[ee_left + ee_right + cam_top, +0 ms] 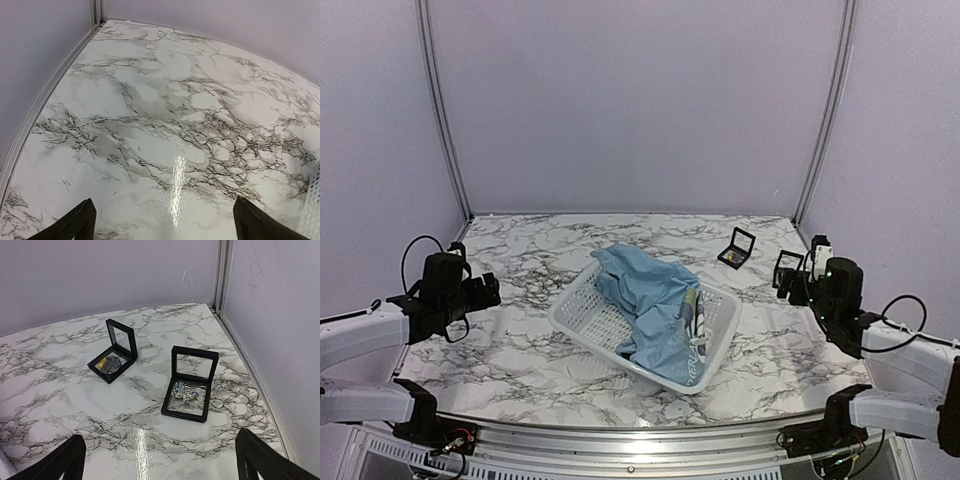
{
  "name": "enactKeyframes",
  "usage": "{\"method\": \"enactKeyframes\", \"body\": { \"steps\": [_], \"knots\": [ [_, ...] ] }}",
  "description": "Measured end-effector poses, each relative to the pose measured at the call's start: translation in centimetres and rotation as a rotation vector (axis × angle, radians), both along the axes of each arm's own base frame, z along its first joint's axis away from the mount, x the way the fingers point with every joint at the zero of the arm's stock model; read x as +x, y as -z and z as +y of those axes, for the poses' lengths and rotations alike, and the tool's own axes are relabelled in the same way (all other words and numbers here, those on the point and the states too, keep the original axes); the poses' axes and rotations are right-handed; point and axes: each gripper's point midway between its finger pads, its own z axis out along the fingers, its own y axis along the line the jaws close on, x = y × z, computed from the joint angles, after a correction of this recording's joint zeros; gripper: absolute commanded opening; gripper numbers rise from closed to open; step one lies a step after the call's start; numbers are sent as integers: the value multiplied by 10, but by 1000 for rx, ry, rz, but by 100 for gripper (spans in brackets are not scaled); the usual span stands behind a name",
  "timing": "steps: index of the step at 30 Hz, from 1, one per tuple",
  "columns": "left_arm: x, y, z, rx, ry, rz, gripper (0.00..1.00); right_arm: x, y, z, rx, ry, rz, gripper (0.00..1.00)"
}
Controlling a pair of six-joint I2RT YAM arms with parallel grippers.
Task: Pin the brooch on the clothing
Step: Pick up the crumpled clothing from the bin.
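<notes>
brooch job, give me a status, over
Left gripper open, right gripper open, both empty. Brooch in open case. Shirt bunched in basket, not yet laid out.

Basket w/ shirt mid-table, 2 open cases far rt; open marble left

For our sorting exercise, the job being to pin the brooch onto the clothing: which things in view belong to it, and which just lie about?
Belong to the job:
light blue T-shirt, heaped in the white mesh basket; gold-grey brooch, in the farther open black case.

Lying about:
that basket; both cases; the silvery-blue ornament in the nearer case.
</notes>
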Motion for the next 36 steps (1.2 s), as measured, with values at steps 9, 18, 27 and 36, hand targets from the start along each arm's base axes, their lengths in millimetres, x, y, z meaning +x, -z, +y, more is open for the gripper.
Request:
{"method": "enactKeyframes", "body": {
  "steps": [9,18,27,36],
  "knots": [
    [-5,-53,-87,-42,384,-115,89,7,-22,8,44,-26,-47,98],
    [-65,-131,-242,92,1047,-240,93,2,-135,129,200,-600,-177,98],
    [-148,-60,-281,384,1507,-119,96,-37,-84,300,-24,-934,268,99],
    [-156,-20,-288,562,1630,-78,96,-80,88,295,-309,-900,837,96]
  ]
}}
